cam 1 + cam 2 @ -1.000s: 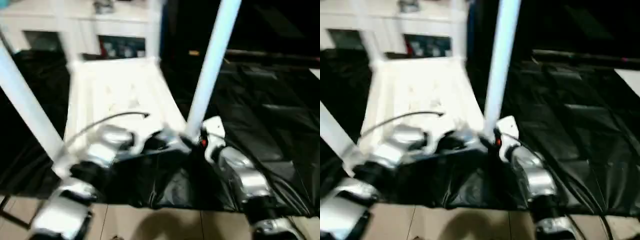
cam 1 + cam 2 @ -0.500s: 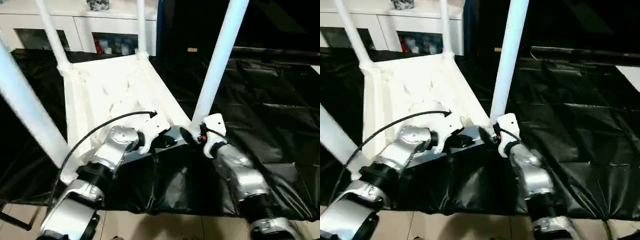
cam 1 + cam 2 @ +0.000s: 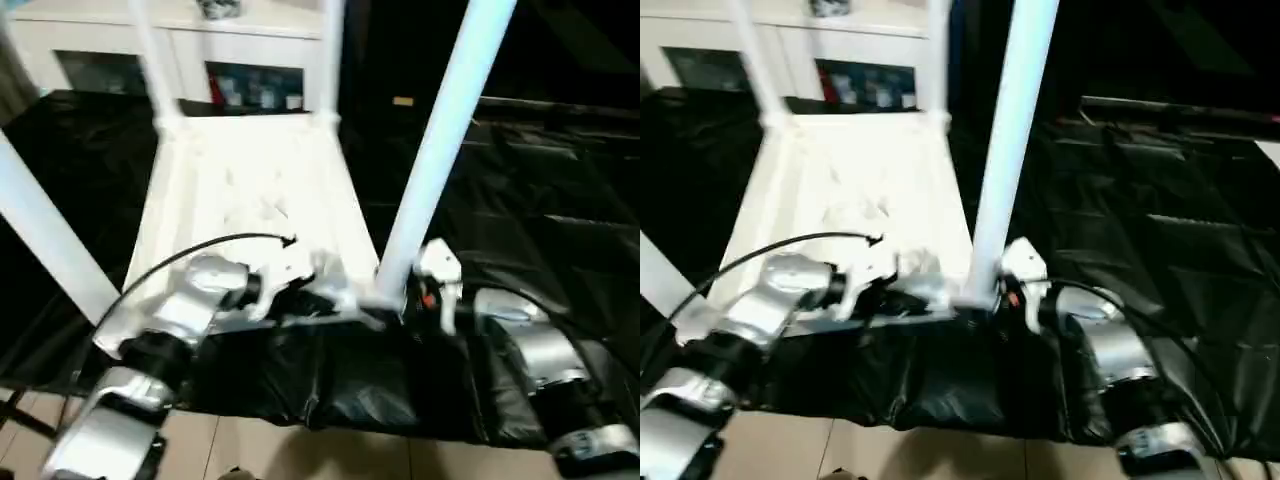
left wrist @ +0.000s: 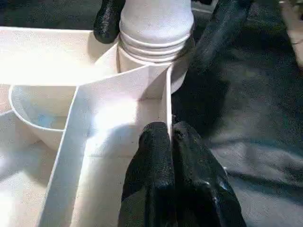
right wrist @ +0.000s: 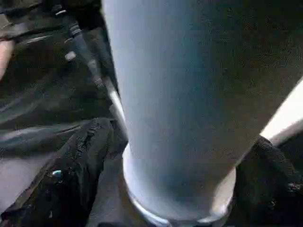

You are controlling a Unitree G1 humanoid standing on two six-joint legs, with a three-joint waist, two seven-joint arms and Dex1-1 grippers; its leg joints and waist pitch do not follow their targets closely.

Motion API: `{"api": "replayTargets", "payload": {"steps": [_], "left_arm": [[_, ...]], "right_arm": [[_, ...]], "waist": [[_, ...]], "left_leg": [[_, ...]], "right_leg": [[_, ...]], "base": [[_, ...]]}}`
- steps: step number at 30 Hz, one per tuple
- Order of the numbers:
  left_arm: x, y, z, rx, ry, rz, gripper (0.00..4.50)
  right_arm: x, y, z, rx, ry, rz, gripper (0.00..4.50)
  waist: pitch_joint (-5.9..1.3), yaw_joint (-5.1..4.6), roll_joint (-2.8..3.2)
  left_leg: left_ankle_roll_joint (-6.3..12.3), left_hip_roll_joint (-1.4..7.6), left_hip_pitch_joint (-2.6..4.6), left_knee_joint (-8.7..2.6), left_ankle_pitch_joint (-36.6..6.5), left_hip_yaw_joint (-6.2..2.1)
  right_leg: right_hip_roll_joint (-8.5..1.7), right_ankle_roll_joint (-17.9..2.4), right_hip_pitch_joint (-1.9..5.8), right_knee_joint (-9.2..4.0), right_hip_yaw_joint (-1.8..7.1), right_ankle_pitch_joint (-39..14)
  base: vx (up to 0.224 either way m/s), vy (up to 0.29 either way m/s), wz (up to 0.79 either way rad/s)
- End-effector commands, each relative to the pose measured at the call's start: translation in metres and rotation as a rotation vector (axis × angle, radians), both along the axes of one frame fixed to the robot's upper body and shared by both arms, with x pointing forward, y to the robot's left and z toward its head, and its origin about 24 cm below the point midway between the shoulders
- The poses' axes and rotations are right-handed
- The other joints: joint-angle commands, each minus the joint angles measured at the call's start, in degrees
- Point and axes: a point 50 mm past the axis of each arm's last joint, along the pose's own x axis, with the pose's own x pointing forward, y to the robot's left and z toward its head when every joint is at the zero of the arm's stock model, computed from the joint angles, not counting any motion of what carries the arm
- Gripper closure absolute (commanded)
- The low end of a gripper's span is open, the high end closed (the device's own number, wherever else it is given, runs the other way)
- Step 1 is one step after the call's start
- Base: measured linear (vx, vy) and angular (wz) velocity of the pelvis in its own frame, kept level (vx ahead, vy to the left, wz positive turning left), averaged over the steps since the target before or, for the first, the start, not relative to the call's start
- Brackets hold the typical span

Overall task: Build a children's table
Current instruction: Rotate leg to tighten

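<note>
Both forearms have swung outward since the earlier frame, and the right end effector (image 4: 161, 21) has spread, its black fingers (image 4: 108, 21) now standing wide on either side of the near right leg (image 3: 440, 140) at its base, with a gap visible rather than a firm clamp. Upside down on the black sheet (image 3: 560, 200), the children's table (image 3: 250, 190) fills the centre of the frame, four legs rising from its corner sockets. At lower centre the left end effector (image 4: 170, 137) is pinched shut on a thin rib (image 4: 168, 101) of the underside, just beside the socket (image 4: 154, 59). Thread rings show above the socket rim, so the leg is probably not fully seated; with the right grip slack, it may lean or work loose. The pinch on the rib looks shallow and could slip, letting the top shift.
</note>
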Motion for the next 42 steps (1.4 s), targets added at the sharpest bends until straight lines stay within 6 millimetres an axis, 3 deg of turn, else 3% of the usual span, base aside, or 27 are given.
{"api": "replayTargets", "payload": {"steps": [1,5,10,16,19,20,22,23,26,29,34,35,36,38,42], "left_arm": [[-0.007,-0.017,0.004,-0.038,0.001,-0.116,4.5],[-0.008,-0.016,0.006,-0.034,0.02,-0.153,4.5],[-0.007,-0.013,0.008,-0.021,0.034,-0.177,4.5],[0.001,-0.01,0.011,-0.016,-0.005,-0.12,4.5],[0.012,-0.01,0.01,0.004,-0.06,0.014,4.5],[0.015,-0.011,0.01,0.009,-0.077,0.065,4.5],[0.023,-0.013,0.011,0.003,-0.111,0.159,4.5],[0.025,-0.014,0.012,0.0,-0.118,0.183,4.5],[0.032,-0.026,0.011,0.004,-0.154,0.298,4.5],[0.031,-0.038,0.011,-0.007,-0.155,0.338,4.5],[0.028,-0.06,0.007,-0.028,-0.154,0.388,4.5],[0.024,-0.066,0.005,-0.039,-0.144,0.354,4.5],[0.024,-0.066,0.005,-0.039,-0.144,0.354,4.5],[0.022,-0.065,0.004,-0.036,-0.14,0.332,4.5],[0.02,-0.058,0.003,-0.022,-0.132,0.287,4.5]], "right_arm": [[-0.002,0.008,0.001,0.007,0.018,0.08,0.97],[-0.005,0.011,0.0,-0.007,0.034,0.148,1.34],[-0.005,0.016,-0.001,-0.012,0.041,0.193,1.69],[-0.004,0.02,-0.002,0.007,0.043,0.188,1.78],[0.002,0.025,-0.005,0.059,0.007,0.037,1.78],[0.006,0.027,-0.006,0.064,-0.011,-0.042,1.78],[0.013,0.029,-0.009,0.069,-0.028,-0.183,1.78],[0.015,0.03,-0.01,0.069,-0.029,-0.22,1.78],[0.022,0.047,-0.015,0.112,-0.027,-0.452,1.79],[0.022,0.064,-0.018,0.11,-0.027,-0.56,1.79],[0.017,0.091,-0.02,0.065,-0.085,-0.65,1.79],[0.018,0.097,-0.015,0.078,-0.115,-0.654,1.45],[0.018,0.097,-0.015,0.078,-0.115,-0.654,1.24],[0.019,0.096,-0.012,0.091,-0.125,-0.649,1.07],[0.022,0.086,-0.004,0.107,-0.154,-0.63,0.67]], "waist": [[-3.38,0.04,-0.07],[-3.49,0.26,-0.06],[-3.42,0.25,-0.3],[-3.44,0.24,-0.24],[-3.26,0.25,-0.17],[-3.07,-0.02,-0.18],[-2.97,-0.29,-0.18],[-2.99,-0.65,-0.43],[-2.97,-1.03,-0.33],[-3.13,-1.83,-0.59],[-3.16,-2.16,-0.41],[-3.11,-2.1,0.19],[-3.09,-2.18,-0.01],[-3.24,-2.18,0.37],[-3.33,-2.32,0.34]], "left_leg": [[2.77,2.16,0.72,-3.44,-14.3,-0.53],[2.88,2.08,0.62,-3.36,-13.3,-0.51],[2.42,2.07,0.6,-3.42,-13.9,-0.56],[2.34,1.99,0.57,-3.37,-13.8,-0.56],[1.88,1.97,0.66,-3.46,-15.1,-0.56],[0.64,1.88,0.82,-3.65,-17.3,-0.78],[-0.41,1.73,1.03,-3.71,-18.7,-0.91],[-0.89,1.59,0.91,-3.82,-19.8,-1.21],[-1.3,1.67,0.72,-3.96,-19.2,-1.31],[-0.74,1.48,0.62,-3.84,-18.8,-1.19],[-0.47,1.41,0.63,-3.88,-17.3,-0.97],[-0.38,1.34,0.7,-3.92,-17.9,-0.98],[-0.26,1.34,0.61,-3.97,-18.1,-0.98],[-0.03,1.39,0.62,-4.03,-18.2,-1.02],[0.42,1.43,0.51,-4.03,-17.4,-0.98]], "right_leg": [[-2.95,-13.4,2.68,-3.16,2.26,-12.8],[-2.88,-13.9,2.74,-2.94,2.2,-10.9],[-2.97,-13.4,2.73,-3.09,2.2,-13.1],[-2.91,-13.2,2.69,-3.11,2.19,-13.3],[-2.97,-12.9,2.51,-3.35,2.19,-15.3],[-3.12,-11.5,2.22,-3.84,2.22,-19.9],[-3.15,-10.4,1.95,-4.14,2.22,-22.9],[-3.27,-8.8,2.13,-4.46,2.08,-26.3],[-3.26,-8.4,2.07,-4.38,2.19,-26.0],[-3.04,-8.5,2.02,-4.36,2.2,-23.8],[-2.8,-9.4,2.0,-4.19,2.27,-20.4],[-2.8,-9.4,1.98,-4.35,2.29,-20.5],[-2.72,-9.2,2.05,-4.4,2.27,-20.4],[-2.65,-9.6,2.23,-4.19,2.28,-18.3],[-2.66,-10.4,2.47,-3.94,2.27,-15.6]], "base": [[0.0,0.0,0.0],[0.0,0.0,0.0],[0.0,0.0,0.0],[0.0,0.0,0.0],[0.0,0.0,0.0],[0.0,0.0,0.0],[0.0,0.0,0.0],[0.0,0.0,0.0],[0.0,0.0,0.0],[0.0,0.0,0.0],[0.0,0.0,0.0],[0.0,0.0,0.0],[0.0,0.0,0.0],[0.0,0.0,0.0],[0.0,0.0,0.0]]}}
